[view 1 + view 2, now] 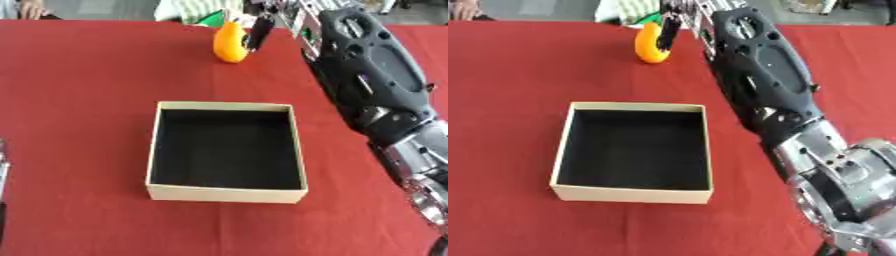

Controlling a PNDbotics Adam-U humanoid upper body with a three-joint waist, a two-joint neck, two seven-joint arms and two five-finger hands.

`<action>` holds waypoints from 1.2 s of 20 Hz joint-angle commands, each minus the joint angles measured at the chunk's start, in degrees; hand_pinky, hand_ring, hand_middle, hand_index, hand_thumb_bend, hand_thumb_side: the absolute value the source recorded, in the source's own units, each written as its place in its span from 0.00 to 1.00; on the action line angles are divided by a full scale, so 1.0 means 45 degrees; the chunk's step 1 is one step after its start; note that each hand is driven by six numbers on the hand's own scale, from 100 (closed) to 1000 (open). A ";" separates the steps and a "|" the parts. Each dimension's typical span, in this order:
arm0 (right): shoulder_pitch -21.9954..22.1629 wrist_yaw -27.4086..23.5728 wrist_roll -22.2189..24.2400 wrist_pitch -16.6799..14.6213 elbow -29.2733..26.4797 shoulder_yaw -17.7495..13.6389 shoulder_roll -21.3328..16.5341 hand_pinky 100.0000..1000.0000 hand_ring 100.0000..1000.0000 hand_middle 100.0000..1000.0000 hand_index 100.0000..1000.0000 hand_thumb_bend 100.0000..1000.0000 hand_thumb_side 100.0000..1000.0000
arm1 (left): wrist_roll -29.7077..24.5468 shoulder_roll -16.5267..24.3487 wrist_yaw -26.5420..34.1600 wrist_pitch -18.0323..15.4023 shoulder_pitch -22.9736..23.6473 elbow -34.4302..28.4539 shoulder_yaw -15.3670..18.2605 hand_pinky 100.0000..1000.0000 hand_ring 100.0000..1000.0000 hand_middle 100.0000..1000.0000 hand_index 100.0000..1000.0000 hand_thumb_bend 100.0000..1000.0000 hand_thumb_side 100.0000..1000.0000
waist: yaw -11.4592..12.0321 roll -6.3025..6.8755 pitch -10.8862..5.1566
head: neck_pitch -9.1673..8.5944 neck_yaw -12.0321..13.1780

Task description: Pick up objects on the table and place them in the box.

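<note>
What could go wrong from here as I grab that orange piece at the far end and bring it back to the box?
The right hand has fingers on only one side of the orange object, so it may slip. It sits near the table's far edge and could be knocked off. The box lies well short of it, so a drop on the way would land on the cloth.

The right arm wears a glossy black shell with oval recesses, ending in silver joints.

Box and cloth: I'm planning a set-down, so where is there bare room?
The box interior is empty. Bare red cloth lies left of it, in front, and between it and the orange object. The far right is crowded: the right hand is at that object.
</note>
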 commanded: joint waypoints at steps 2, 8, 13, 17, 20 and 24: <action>-0.0390 0.0240 -0.0302 0.0201 -0.0201 -0.0186 -0.0042 0.96 0.97 0.95 1.00 0.00 0.18 | -0.0070 0.0195 0.0073 -0.0003 -0.0182 -0.0235 0.0033 0.38 0.62 0.65 0.82 0.11 0.60 | 0.0089 0.0029 -0.0175 | -0.0213 -0.0138; -0.0365 0.0295 -0.0267 0.0286 -0.0002 -0.0230 0.0036 0.96 0.97 0.95 1.00 0.00 0.16 | -0.0092 0.0155 0.0149 -0.0032 -0.0212 -0.0235 0.0042 0.38 0.62 0.65 0.82 0.10 0.61 | 0.0198 -0.0034 0.0000 | -0.0289 -0.0252; -0.0235 0.0563 -0.0432 0.0553 0.0133 -0.0304 0.0095 0.95 0.96 0.94 1.00 0.00 0.10 | -0.0102 0.0118 0.0208 -0.0040 -0.0247 -0.0235 0.0026 0.38 0.62 0.65 0.82 0.10 0.61 | 0.0321 -0.0066 0.0137 | -0.0356 -0.0323; -0.0141 0.0948 -0.0921 0.0862 0.0136 -0.0439 0.0111 0.95 0.96 0.93 1.00 0.00 0.07 | -0.0112 0.0109 0.0241 -0.0028 -0.0259 -0.0235 0.0016 0.38 0.62 0.65 0.83 0.10 0.61 | 0.0439 -0.0085 0.0236 | -0.0446 -0.0454; -0.0141 0.0973 -0.1361 0.1020 0.0021 -0.0523 0.0076 0.95 0.95 0.92 1.00 0.00 0.05 | -0.0141 0.0116 0.0257 -0.0009 -0.0282 -0.0235 -0.0007 0.38 0.62 0.65 0.83 0.10 0.62 | 0.0519 -0.0106 0.0311 | -0.0560 -0.0477; -0.0339 0.0976 -0.1887 0.1148 -0.0228 -0.0560 -0.0085 0.94 0.95 0.91 1.00 0.00 0.04 | -0.0166 0.0136 0.0261 0.0000 -0.0268 -0.0235 -0.0009 0.38 0.62 0.65 0.83 0.10 0.62 | 0.0563 -0.0126 0.0363 | -0.0692 -0.0535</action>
